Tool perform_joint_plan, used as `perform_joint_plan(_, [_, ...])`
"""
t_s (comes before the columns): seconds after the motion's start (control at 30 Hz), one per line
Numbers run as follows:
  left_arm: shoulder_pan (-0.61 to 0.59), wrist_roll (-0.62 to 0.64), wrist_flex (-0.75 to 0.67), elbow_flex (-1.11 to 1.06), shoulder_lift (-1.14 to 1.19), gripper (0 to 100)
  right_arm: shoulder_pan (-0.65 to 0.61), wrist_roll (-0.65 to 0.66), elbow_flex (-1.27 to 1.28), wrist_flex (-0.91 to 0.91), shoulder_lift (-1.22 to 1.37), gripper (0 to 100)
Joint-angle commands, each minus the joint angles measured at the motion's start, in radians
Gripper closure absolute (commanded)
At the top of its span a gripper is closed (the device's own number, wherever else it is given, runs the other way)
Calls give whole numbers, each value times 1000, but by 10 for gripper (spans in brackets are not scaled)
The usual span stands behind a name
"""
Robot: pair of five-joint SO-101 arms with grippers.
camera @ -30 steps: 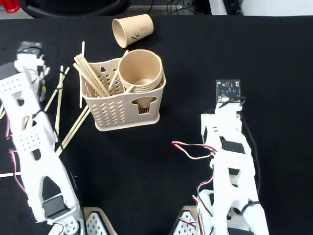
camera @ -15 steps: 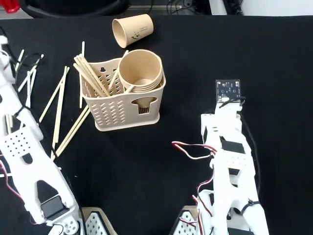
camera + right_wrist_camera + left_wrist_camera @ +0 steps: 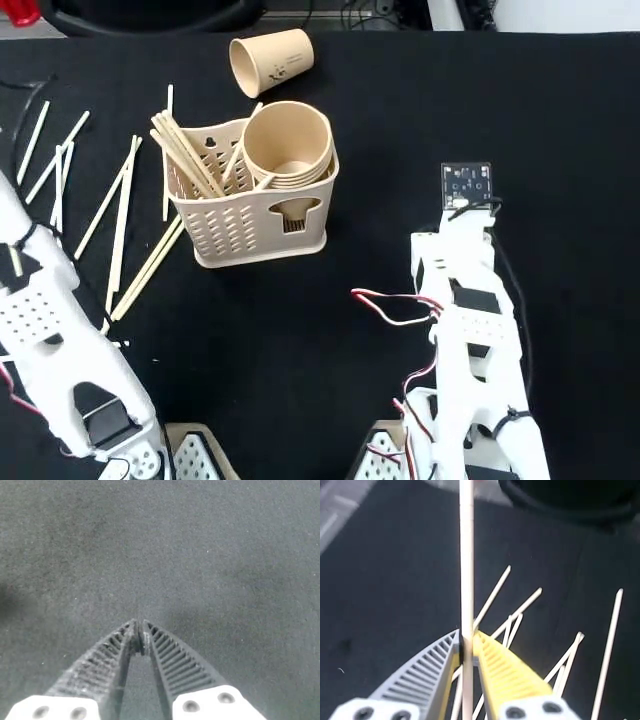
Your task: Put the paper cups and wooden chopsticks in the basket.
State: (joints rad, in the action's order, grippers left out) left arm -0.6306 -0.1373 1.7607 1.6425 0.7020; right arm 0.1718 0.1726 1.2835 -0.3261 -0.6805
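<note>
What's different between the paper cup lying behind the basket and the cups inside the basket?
The loose paper cup lies on its side on the table, outside the basket; the nested cups stand upright inside it. The loose paper cup is single; the nested cups form a stack, with several rims showing. Both are tan paper.

text check | nothing I can read | print on the lying paper cup (image 3: 271,58) too small for me

blocked: loose chopsticks (image 3: 120,225) left of basket (image 3: 250,228) | open: black cloth (image 3: 390,130) to its right
</note>
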Motion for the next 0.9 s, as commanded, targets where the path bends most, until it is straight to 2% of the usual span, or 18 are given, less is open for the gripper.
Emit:
perform_joint_plan(0.0, [35,21,5,15,-169,971,-11,9,-10,20,-30,986])
perform_joint_plan(0.2, [96,84,5,7,-327,971,-11,9,-10,20,-30,986])
perform_joint_plan(0.3, [131,112,6,-71,-410,972,-11,9,-10,20,-30,986])
perform_joint_plan(0.37, [162,112,8,-197,-497,972,-11,9,-10,20,-30,986])
perform_joint_plan(0.53, [268,109,-6,-673,-816,971,-11,9,-10,20,-30,986])
perform_joint_plan(0.63, [323,107,-115,-934,-1007,971,-11,9,-10,20,-30,986])
perform_joint_plan(0.87, [423,107,-540,-1583,-1453,971,-11,9,-8,20,-30,986])
